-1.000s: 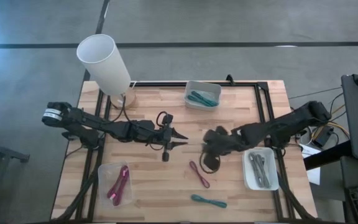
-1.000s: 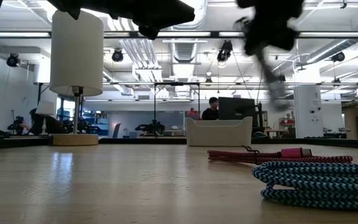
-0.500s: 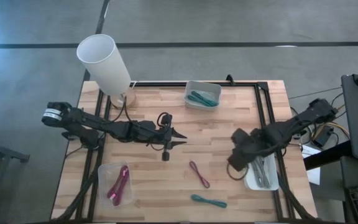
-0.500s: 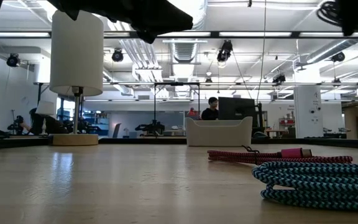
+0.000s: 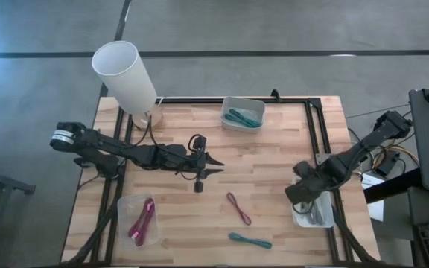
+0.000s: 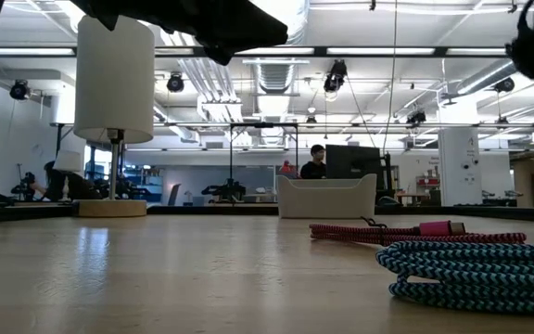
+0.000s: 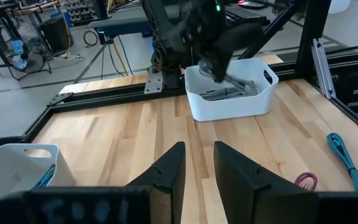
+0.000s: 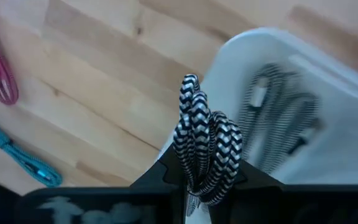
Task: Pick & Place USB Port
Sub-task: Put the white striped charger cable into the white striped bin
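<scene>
The right gripper [image 8: 199,177] is clamped on a coiled black-and-white braided USB cable [image 8: 202,146], holding it over the near edge of a white bin [image 5: 309,202] at the worktop's [image 5: 274,149] right side; more black-and-white cables [image 8: 278,124] lie in that bin. Just beside it on the wood lie a teal cable [image 5: 249,240] and a pink cable [image 5: 238,208]. The left gripper [image 5: 216,166] hovers above the worktop's middle, its fingers [image 7: 166,174] slightly apart and holding nothing. Farther off, a clear bin [image 5: 139,220] holds pink cables, another white bin [image 5: 243,113] at the far edge holds teal cables, and a white lamp [image 5: 125,74] stands at the far left corner.
</scene>
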Robot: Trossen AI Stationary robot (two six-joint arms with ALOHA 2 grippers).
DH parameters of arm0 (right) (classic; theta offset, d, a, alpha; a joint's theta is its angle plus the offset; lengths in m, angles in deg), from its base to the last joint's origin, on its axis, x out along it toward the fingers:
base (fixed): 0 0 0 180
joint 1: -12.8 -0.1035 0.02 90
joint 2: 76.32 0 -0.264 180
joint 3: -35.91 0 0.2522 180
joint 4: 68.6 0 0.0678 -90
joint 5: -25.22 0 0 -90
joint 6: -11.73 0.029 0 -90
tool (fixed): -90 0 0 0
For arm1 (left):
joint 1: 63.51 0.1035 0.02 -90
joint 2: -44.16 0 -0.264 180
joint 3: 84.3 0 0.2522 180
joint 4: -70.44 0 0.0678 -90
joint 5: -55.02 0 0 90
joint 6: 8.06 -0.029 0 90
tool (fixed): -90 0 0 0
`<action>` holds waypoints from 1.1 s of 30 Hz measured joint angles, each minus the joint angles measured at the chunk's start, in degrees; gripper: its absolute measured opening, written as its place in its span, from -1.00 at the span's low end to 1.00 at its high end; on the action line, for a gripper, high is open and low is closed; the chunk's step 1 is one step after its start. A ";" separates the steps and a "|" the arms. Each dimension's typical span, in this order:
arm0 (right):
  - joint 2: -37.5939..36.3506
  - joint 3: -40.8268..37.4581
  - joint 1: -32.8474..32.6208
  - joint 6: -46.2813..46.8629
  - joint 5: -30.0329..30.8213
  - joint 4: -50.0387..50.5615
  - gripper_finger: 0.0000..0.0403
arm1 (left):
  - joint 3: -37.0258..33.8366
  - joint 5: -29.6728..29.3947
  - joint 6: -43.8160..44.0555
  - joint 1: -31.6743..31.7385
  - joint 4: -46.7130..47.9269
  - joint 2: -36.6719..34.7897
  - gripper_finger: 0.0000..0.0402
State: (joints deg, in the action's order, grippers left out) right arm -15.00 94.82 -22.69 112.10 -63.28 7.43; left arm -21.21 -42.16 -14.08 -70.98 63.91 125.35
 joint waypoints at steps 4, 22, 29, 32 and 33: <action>-0.47 -5.70 -1.02 -1.18 -1.15 -8.79 -0.88 | 0.00 -0.03 0.00 0.00 0.02 0.00 -0.55; -0.44 -15.06 -1.02 6.56 -3.48 -12.55 -0.88 | 0.00 -0.24 0.02 0.00 0.00 0.02 -0.55; -0.44 -17.11 -1.00 6.01 -2.87 -14.78 -0.77 | 0.00 -0.22 0.02 0.00 0.00 0.04 -0.55; -0.44 -17.10 -1.00 4.87 -2.99 -14.70 -0.67 | 0.00 -0.22 0.01 0.00 0.00 0.04 -0.55; -0.42 -17.03 -1.00 4.70 -2.99 -14.72 -0.63 | 0.00 -0.22 0.00 0.00 0.00 0.04 -0.55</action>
State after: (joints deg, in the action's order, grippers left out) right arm -15.42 77.79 -23.69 116.80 -66.27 -7.29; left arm -21.21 -42.38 -14.08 -70.98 63.91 125.40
